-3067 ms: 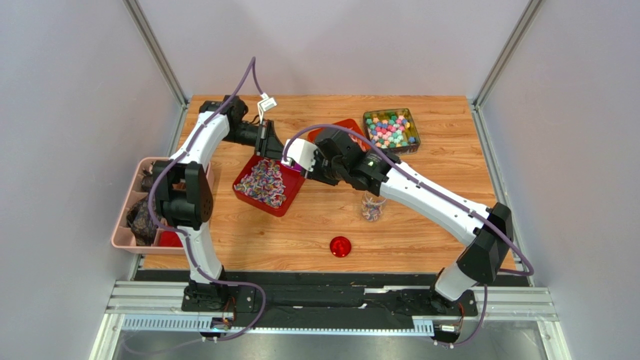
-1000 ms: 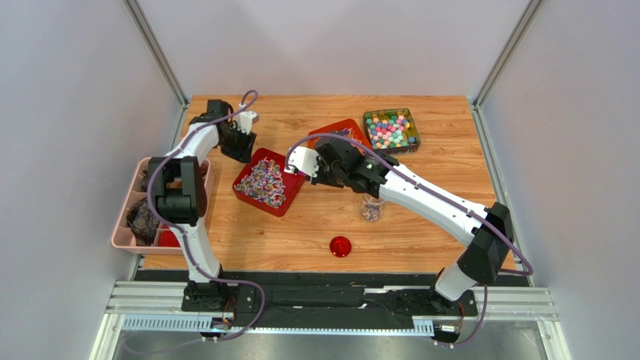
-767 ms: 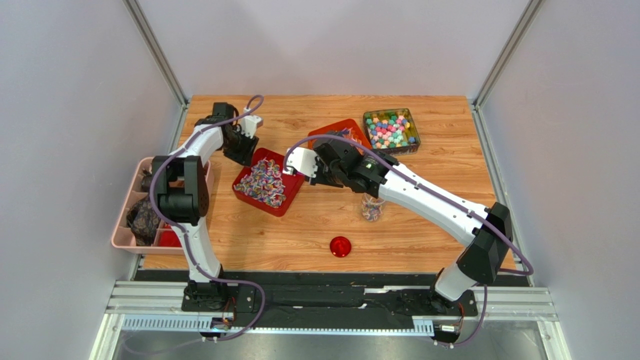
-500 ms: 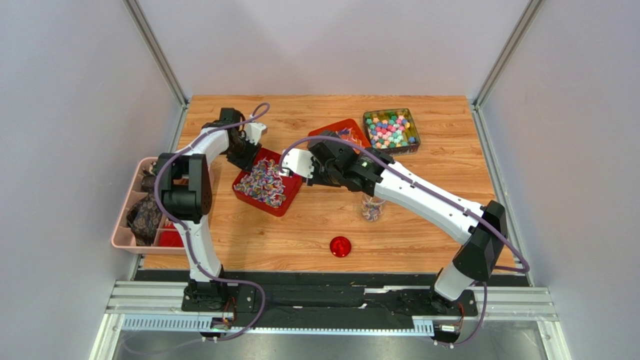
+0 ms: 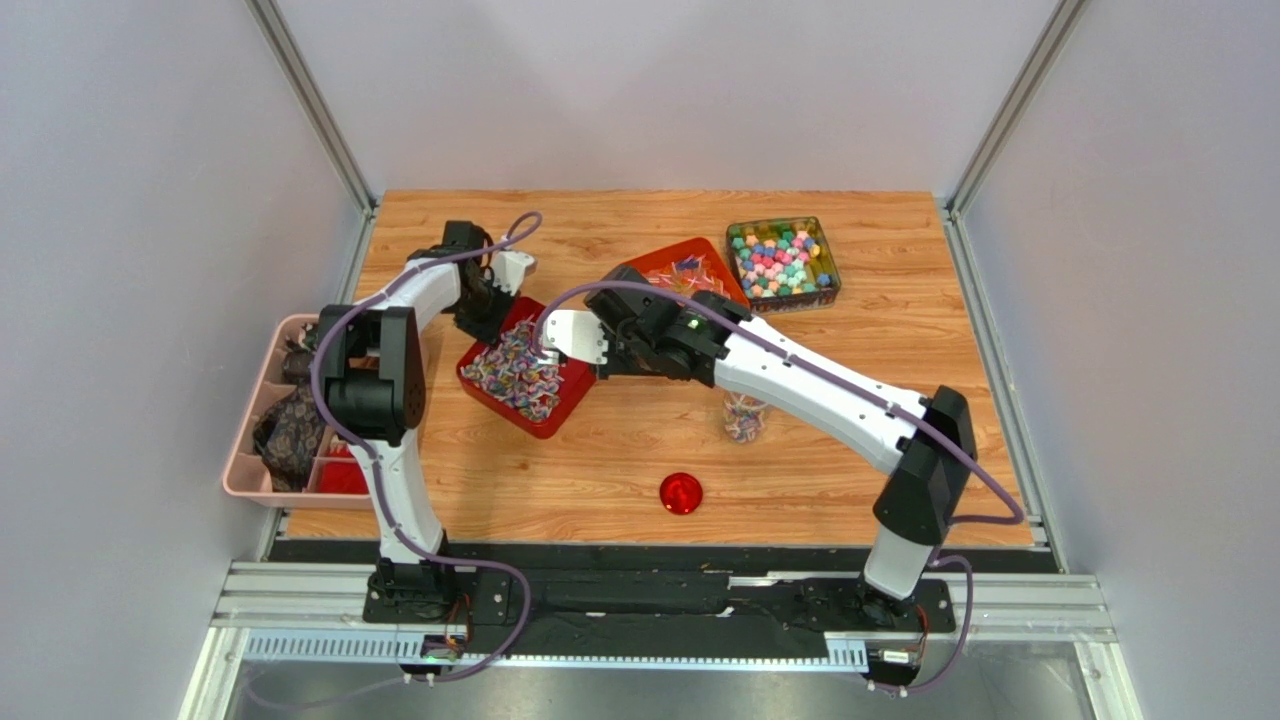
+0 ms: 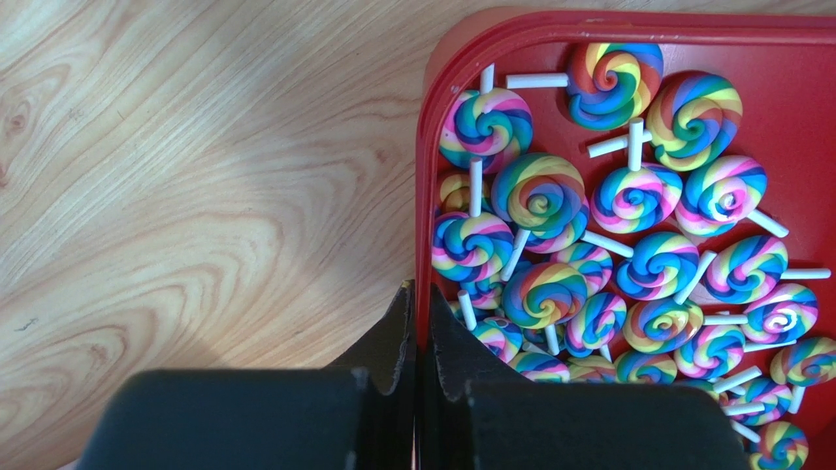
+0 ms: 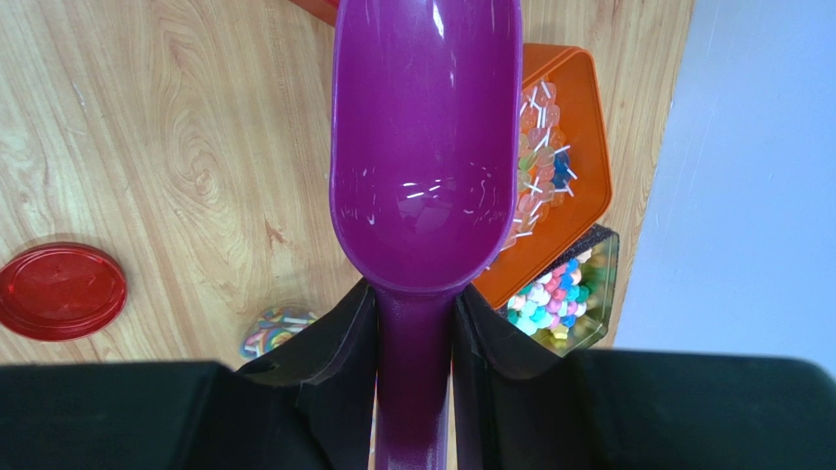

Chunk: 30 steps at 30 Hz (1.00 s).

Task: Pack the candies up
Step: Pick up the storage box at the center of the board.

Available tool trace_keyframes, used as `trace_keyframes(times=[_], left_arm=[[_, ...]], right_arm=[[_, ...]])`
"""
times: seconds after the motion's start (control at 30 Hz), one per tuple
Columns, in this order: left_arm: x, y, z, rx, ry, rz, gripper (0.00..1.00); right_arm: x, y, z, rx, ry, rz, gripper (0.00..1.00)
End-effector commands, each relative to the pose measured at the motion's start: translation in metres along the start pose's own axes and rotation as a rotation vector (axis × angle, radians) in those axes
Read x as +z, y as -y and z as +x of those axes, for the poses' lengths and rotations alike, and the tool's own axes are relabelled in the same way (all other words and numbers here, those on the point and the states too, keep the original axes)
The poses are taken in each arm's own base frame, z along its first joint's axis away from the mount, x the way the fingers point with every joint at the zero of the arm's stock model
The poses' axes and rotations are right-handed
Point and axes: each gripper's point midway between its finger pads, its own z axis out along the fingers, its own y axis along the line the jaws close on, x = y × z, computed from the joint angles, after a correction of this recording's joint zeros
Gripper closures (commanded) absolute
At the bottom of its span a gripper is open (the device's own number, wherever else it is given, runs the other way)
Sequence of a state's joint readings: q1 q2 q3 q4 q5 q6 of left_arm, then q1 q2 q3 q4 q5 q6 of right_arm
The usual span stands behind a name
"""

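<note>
Red tray (image 6: 628,20) steadied for scooping.
Your left tool (image 6: 416,304) is clenched on the tray's rim, likely to stop it sliding. Your right tool (image 7: 413,299) grasps the empty purple scoop (image 7: 424,147) by its handle beside the tray. The candies (image 6: 549,196) lie heaped inside, toward the left edge of the tabletop (image 5: 902,300).

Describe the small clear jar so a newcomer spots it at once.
On the wooden table, look just beyond the round red lid, slightly to its right. The clear jar is the only round container, far smaller than the red tray, orange tray and clear box.
</note>
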<state>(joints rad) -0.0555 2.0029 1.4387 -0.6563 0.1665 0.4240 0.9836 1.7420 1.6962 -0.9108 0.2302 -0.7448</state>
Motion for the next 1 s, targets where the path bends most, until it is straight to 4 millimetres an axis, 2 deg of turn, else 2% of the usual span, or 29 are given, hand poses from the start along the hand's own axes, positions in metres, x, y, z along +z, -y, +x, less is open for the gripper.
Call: trace_keyframes(times=[0.0, 0.07, 0.1, 0.17, 0.27, 0.4, 0.5, 0.57, 0.63, 0.67, 0.83, 0.9, 0.97], left_arm=[[-0.002, 0.015, -0.004, -0.014, 0.002, 0.065, 1.0], [-0.007, 0.023, -0.007, -0.024, 0.014, 0.104, 1.0], [-0.009, 0.026, -0.008, -0.024, 0.019, 0.115, 1.0], [-0.015, 0.032, -0.012, -0.027, 0.037, 0.14, 1.0], [-0.023, 0.04, -0.017, -0.025, 0.056, 0.158, 1.0], [-0.031, 0.051, -0.022, -0.017, 0.071, 0.159, 1.0], [-0.039, 0.054, -0.027, 0.001, 0.089, 0.127, 1.0], [-0.045, 0.049, -0.031, 0.014, 0.105, 0.077, 1.0], [-0.049, 0.047, -0.033, 0.024, 0.112, 0.034, 1.0], [-0.05, 0.045, -0.036, 0.022, 0.126, 0.019, 1.0], [-0.059, 0.043, -0.041, 0.012, 0.159, -0.016, 1.0], [-0.06, 0.043, -0.044, 0.011, 0.174, -0.035, 1.0], [-0.063, 0.042, -0.046, 0.013, 0.191, -0.051, 1.0]], right_arm=[[0.004, 0.016, -0.011, -0.08, -0.046, 0.023, 1.0], [0.004, 0.023, -0.019, -0.108, -0.054, 0.038, 1.0], [0.013, 0.021, -0.014, -0.132, -0.096, 0.028, 1.0], [0.015, 0.026, -0.019, -0.189, -0.117, 0.037, 1.0], [0.037, 0.024, -0.016, -0.294, -0.207, 0.045, 1.0], [0.055, 0.029, -0.015, -0.405, -0.293, 0.069, 1.0], [0.069, 0.029, -0.015, -0.481, -0.357, 0.084, 1.0], [0.079, 0.025, -0.017, -0.519, -0.378, 0.076, 1.0], [0.082, 0.029, -0.02, -0.536, -0.395, 0.096, 1.0], [0.089, 0.026, -0.018, -0.554, -0.416, 0.087, 1.0], [0.1, 0.015, -0.007, -0.614, -0.485, 0.032, 1.0], [0.105, -0.002, -0.001, -0.625, -0.483, -0.054, 1.0], [0.104, -0.017, -0.007, -0.596, -0.447, -0.105, 1.0]])
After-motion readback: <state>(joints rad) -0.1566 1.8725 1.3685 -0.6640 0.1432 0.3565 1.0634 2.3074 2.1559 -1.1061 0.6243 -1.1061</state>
